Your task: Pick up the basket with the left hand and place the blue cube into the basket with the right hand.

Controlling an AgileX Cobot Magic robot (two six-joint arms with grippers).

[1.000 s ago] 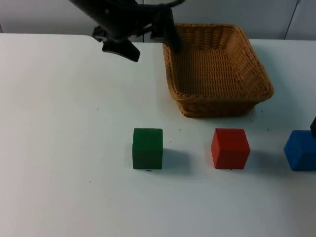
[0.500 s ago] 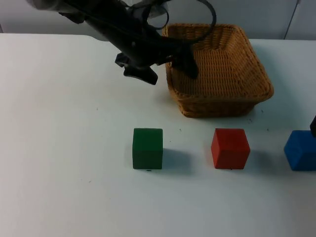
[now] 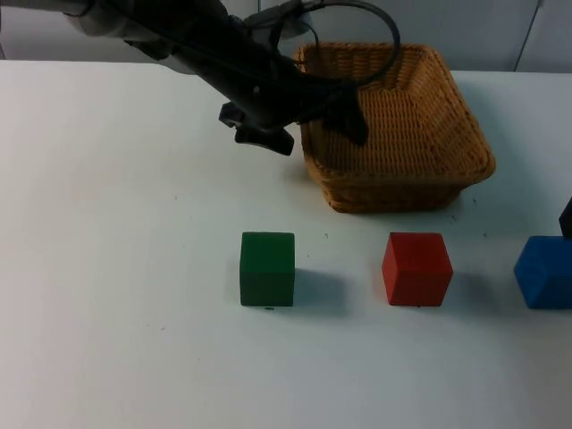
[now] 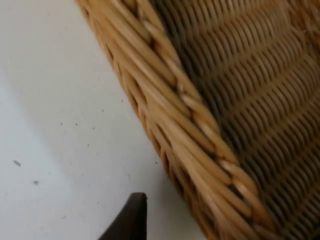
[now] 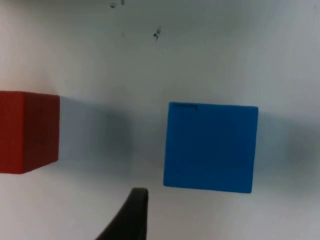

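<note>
The woven wicker basket (image 3: 398, 125) stands at the back of the table, right of the middle. My left gripper (image 3: 308, 130) is open and straddles the basket's left wall, one finger (image 3: 264, 138) outside it and the other inside. The left wrist view looks close along that braided rim (image 4: 200, 130). The blue cube (image 3: 544, 271) sits at the table's right edge, and the right wrist view has it just ahead (image 5: 210, 147). My right gripper (image 3: 567, 217) hangs just behind and above the cube, apart from it.
A red cube (image 3: 416, 268) stands left of the blue one, with a gap between them, and it appears again in the right wrist view (image 5: 27, 131). A green cube (image 3: 267, 268) sits further left. White table stretches in front and to the left.
My left arm has swung down and to the right, from behind the basket's back left corner onto its left wall. The right arm, basket and cubes have held still.
</note>
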